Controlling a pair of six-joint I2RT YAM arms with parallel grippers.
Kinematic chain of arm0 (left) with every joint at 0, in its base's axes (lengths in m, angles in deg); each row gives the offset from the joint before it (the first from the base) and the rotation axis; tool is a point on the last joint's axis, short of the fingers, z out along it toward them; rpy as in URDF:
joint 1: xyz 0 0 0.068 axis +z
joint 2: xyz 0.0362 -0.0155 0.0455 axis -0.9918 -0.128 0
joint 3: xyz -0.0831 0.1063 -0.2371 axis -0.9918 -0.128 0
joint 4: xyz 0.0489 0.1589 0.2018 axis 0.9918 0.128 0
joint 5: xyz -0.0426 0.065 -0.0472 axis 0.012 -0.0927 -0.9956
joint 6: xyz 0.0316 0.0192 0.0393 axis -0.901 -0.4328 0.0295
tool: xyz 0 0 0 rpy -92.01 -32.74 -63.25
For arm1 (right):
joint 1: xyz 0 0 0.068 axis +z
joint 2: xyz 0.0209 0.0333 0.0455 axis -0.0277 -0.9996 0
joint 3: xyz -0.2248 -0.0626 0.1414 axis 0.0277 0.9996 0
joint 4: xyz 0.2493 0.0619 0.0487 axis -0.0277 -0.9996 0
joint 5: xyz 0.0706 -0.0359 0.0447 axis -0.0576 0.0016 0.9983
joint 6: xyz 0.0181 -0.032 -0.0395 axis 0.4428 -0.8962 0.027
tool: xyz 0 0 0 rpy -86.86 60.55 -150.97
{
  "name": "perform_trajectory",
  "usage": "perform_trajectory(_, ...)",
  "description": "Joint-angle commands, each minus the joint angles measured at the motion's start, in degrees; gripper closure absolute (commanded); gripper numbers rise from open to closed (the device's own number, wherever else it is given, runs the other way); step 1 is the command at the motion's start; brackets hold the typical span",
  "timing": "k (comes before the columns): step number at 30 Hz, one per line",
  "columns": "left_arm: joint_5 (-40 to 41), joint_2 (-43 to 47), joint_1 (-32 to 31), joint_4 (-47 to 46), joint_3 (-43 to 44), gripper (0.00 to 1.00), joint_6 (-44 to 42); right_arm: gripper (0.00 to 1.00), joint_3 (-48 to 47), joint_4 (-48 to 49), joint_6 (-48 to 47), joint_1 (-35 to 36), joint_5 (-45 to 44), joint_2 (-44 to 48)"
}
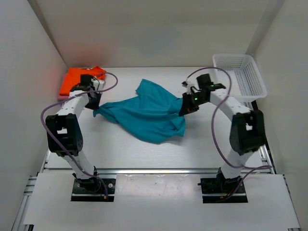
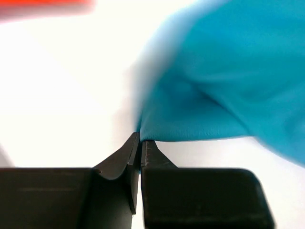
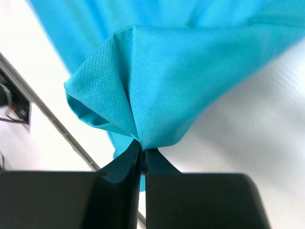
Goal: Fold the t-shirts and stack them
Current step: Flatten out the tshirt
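Right gripper (image 3: 142, 153) jaws pressed together on a bunched fold of the teal t-shirt (image 1: 149, 113); left gripper (image 2: 139, 141) nips only its edge tip. Shirt spans between them. Risk: pulling apart strips the left's thin bite, shirt drops crumpled.

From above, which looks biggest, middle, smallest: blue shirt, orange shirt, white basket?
1. blue shirt, spread wide.
2. white basket.
3. orange shirt, only slightly smaller and partly hidden by the left arm, so these two are unsure.
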Motion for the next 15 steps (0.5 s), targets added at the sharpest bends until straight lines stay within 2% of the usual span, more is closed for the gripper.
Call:
perform_trajectory(1, -2.03, 2.31, 1.93, 2.66, 5.24, 1.00, -1.84, 1.00, 4.54, -2.14, 0.26, -4.32, 2.36, 11.53)
perform_trajectory(7, -10.11, 8.11, 1.92, 7.75, 10.69, 1.00, -5.02, 1.00, 3.51, -3.11, 1.23, -4.68, 3.42, 20.85)
perform_trajectory(11, -13.87, 10.57, 2.44, 13.55, 19.55, 1.00, -8.35, 1.00, -0.01, -1.98, 3.87, -3.72, 5.79, 24.99)
perform_trajectory(15, -16.88, 10.85, 1.66, 12.60, 25.28, 1.00, -7.14, 1.00, 1.91, 1.01, 5.54, -4.50, 7.80, 27.02)
